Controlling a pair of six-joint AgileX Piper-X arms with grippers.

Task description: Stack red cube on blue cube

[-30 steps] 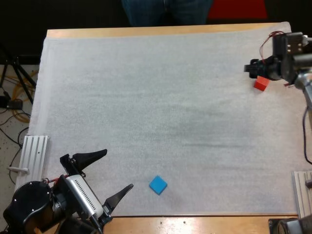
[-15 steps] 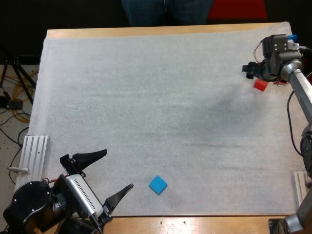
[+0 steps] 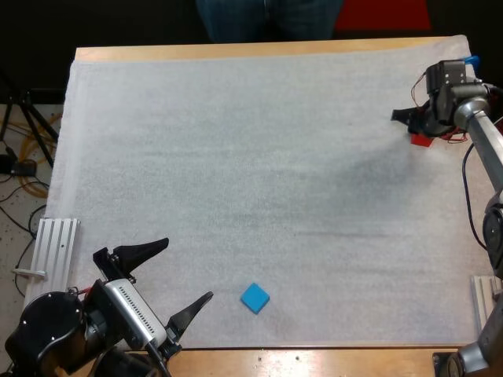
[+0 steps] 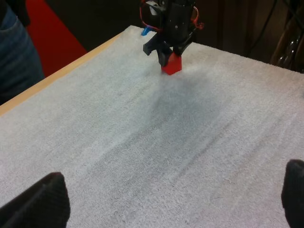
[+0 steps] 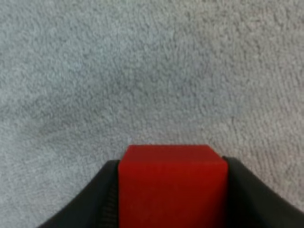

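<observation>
Noted right hand [image 3: 416,129] clamped on red cube [image 5: 172,185] at mat's [image 3: 236,157] far right, fingers [image 5: 95,204] on opposite flat faces. Judged light, rigid, grippy. Blue cube [image 3: 255,298] well apart, near front edge, beside left hand [image 3: 187,270], spread wide.

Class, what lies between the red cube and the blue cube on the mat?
Nothing: the high view shows bare white mat from the small red cube to the small blue cube.
</observation>
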